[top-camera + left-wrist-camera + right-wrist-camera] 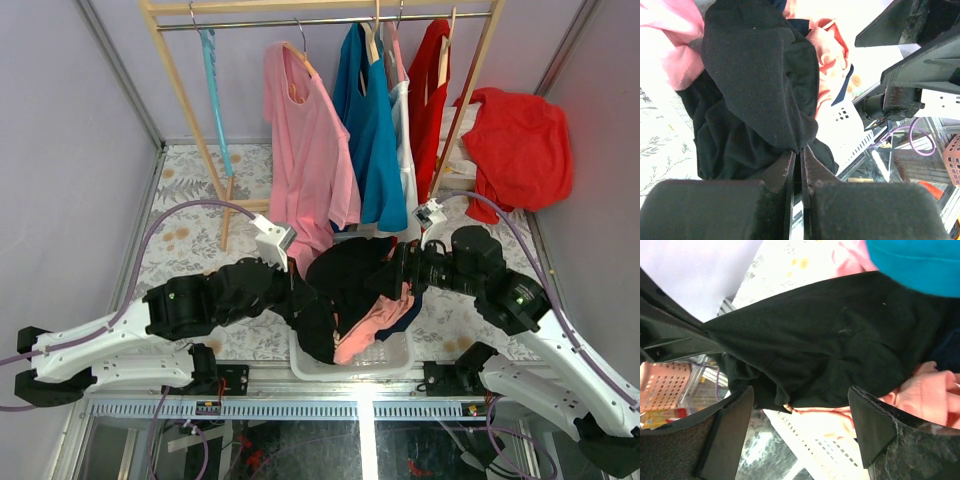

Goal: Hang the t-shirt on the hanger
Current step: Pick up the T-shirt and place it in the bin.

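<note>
The light blue hanger (212, 90) is hung on the rack (250, 22) at about eleven o'clock, well apart from the black t-shirt (350, 280), which is bunched over the white basket (345, 370) near six o'clock (pink cloth (368, 335) lies under it). The shirt's nine o'clock edge is pinched in the closed left end effector (800, 150), while the right end effector (800, 390) is seen at its three o'clock side with jaws spread.

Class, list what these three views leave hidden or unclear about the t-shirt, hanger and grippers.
- t-shirt: print unreadable in every view, lost in folds.
- hanger: top view, edge-on, so its lower bar is unreadable.
- left gripper: top view, fingertips hidden by black cloth.
- right gripper: right wrist view, whether its fingers touch cloth is unclear.
</note>
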